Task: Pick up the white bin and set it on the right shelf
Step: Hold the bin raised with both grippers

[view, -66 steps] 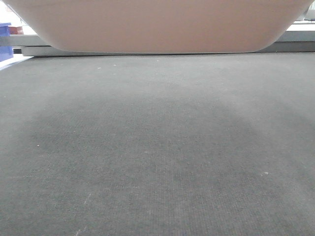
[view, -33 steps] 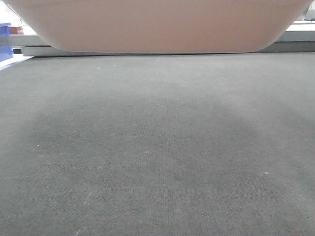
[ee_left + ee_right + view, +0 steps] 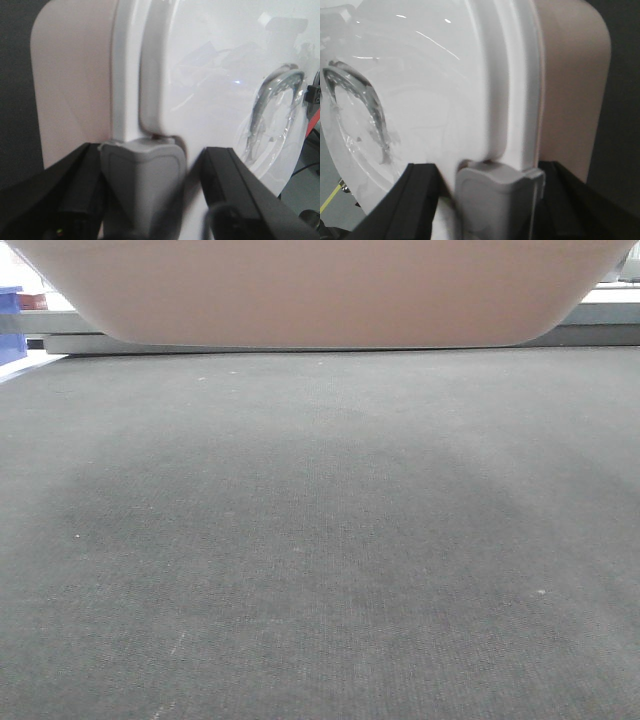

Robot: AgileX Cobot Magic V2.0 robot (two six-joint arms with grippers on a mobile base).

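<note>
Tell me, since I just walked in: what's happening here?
Two robot arms hold a large off-white plastic bin with a glossy white lid. The left gripper and right gripper each clamp a grey latch at opposite ends. From the front, its underside hangs over a dark grey textured surface.

The counter is a dark grey mat (fine-woven, dotted with pale specks) bearing a broad soft shadow. To one side of the left end effector it shows as a dark strip beside the white bin.
</note>
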